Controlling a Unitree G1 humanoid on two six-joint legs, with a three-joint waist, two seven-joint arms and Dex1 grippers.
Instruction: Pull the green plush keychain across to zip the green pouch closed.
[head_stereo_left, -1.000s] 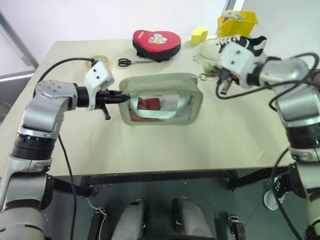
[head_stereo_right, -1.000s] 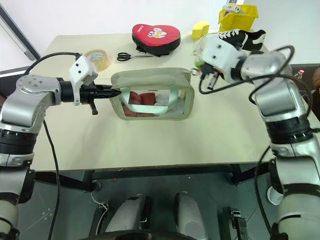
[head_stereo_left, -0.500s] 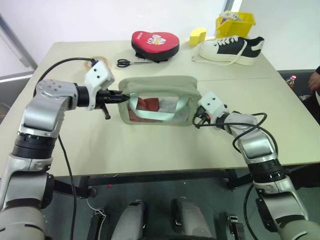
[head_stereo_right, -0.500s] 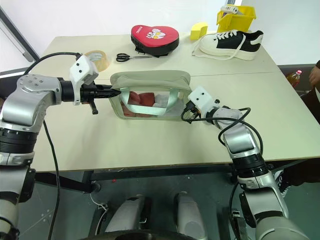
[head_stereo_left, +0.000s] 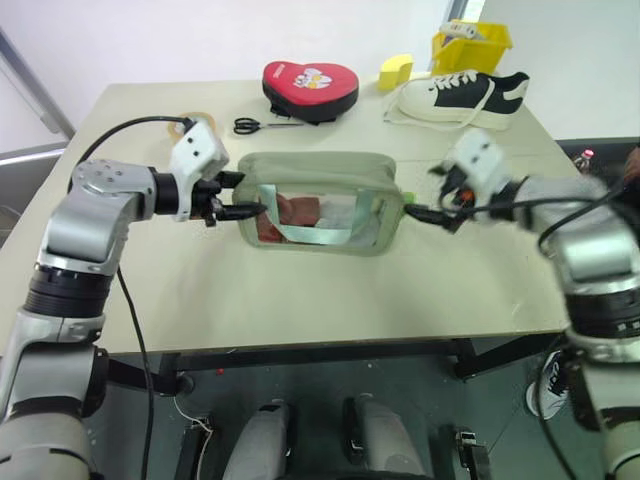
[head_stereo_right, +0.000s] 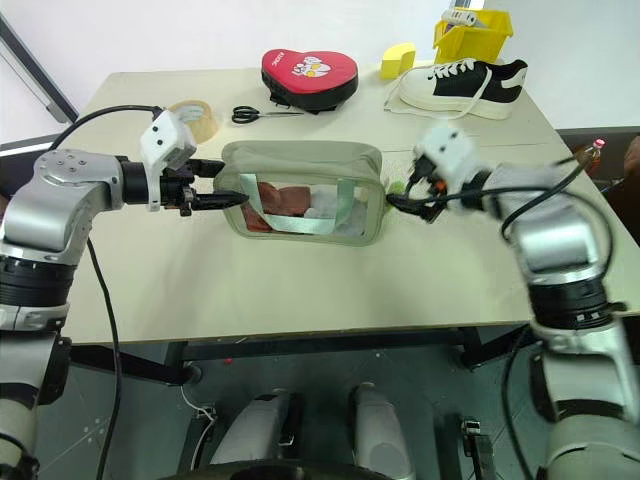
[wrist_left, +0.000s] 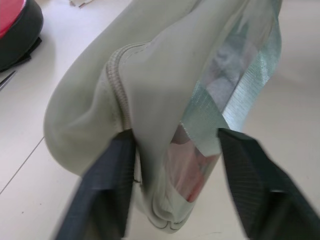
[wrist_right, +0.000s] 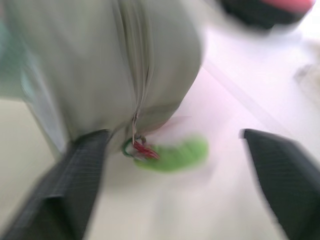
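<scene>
The table (head_stereo_left: 300, 290) carries everything, and on it the green pouch (head_stereo_left: 320, 190) sits between the two grippers. Its zipper seam reads as drawn shut along the top, so my judgement is that the step in hand is letting go cleanly and backing out.

The left gripper (head_stereo_left: 236, 196) stands at the pouch's left end with its jaws apart. In the left wrist view the pouch's end bulges up between the two fingers (wrist_left: 107, 187), one finger lying against the fabric by the zipper's end, the other off to the window side. Draw this gripper straight back along its own line, so neither finger snags the fabric or drags the pouch sideways.

The right gripper (head_stereo_left: 437, 208) is at the pouch's right end, jaws wide apart. The green plush keychain (wrist_right: 175, 154) hangs free from the zipper pull by a small ring and is in the air between those jaws, nearer the finger that is by the pouch. The jaws should clear it without brushing the pull, or the zipper may creep open.
</scene>
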